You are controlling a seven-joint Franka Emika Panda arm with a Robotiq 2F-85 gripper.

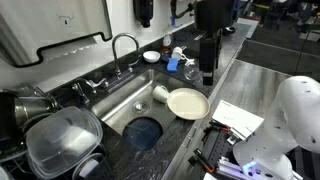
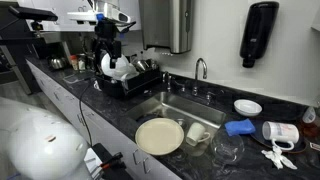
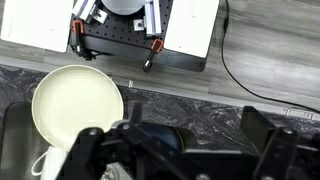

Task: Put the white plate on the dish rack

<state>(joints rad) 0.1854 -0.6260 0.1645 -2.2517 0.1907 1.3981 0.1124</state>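
the large round cream-white glossy plate [image 1: 187, 103] lies flat and face up across the front rim of the steel sink basin [image 1: 125, 105], partly over the basin. in the wrist view the plate [image 3: 76, 105] sits low and to the left, so i am not centred over it. a white cup [image 2: 197, 132] lies just beside its rim on the sink side. my black gripper [image 1: 208, 76] hangs well above the surface with its fingers spread wide, holding nothing, and the wrist view shows the gripper [image 3: 178, 152] the same way. i judge the step in hand to be the approach for the grasp. a flat glossy plate gives little to pinch, so i would shift over until one finger comes down outside the raised rim and one inside, away from the cup, then close slowly. the low dark-framed dish rack [image 2: 122, 88] stands well apart along the surface and looks crowded, so i would pick a gap before lifting.
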